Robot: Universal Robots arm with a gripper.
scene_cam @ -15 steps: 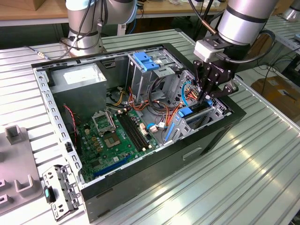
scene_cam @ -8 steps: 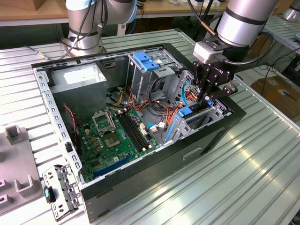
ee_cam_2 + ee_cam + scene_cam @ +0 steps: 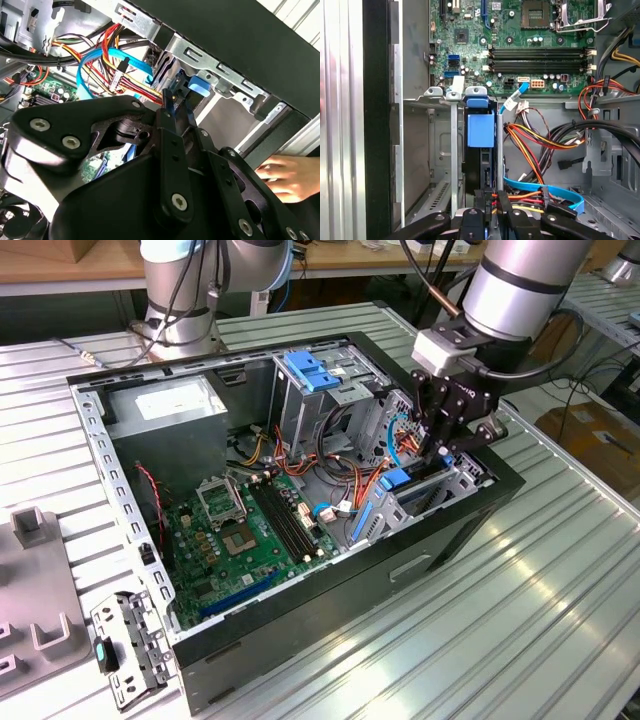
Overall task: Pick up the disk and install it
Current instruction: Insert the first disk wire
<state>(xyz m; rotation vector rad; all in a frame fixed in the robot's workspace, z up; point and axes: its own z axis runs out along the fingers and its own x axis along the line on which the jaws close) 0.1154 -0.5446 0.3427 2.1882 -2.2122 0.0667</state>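
Exterior view: we see the open black desktop computer case (image 3: 300,490) lying on its side on the ribbed metal bench (image 3: 520,620), green motherboard (image 3: 250,535) facing up. The black claw (image 3: 440,452) reaches down into the drive bay at the exterior view's right end of the case, just beside bundled orange and red cables (image 3: 400,435). The flat black disk with blue plastic side rails (image 3: 395,502) stands on edge in that bay, beneath the claw.

In the second wrist view, the claw (image 3: 175,107) is narrowed, its fingertips (image 3: 167,102) meeting the dark edge of the disk (image 3: 199,85) between the bay's metal walls; we cannot tell how firmly it pinches. A person's hand (image 3: 292,177) is beyond the case.

In the first wrist view, the disk (image 3: 480,130) sits upright in the metal bay slot (image 3: 452,150), its blue rail end toward the motherboard (image 3: 530,35). The claw (image 3: 490,197) closes on the disk's near edge, with a blue flat cable (image 3: 540,187) and orange wires just beside it.
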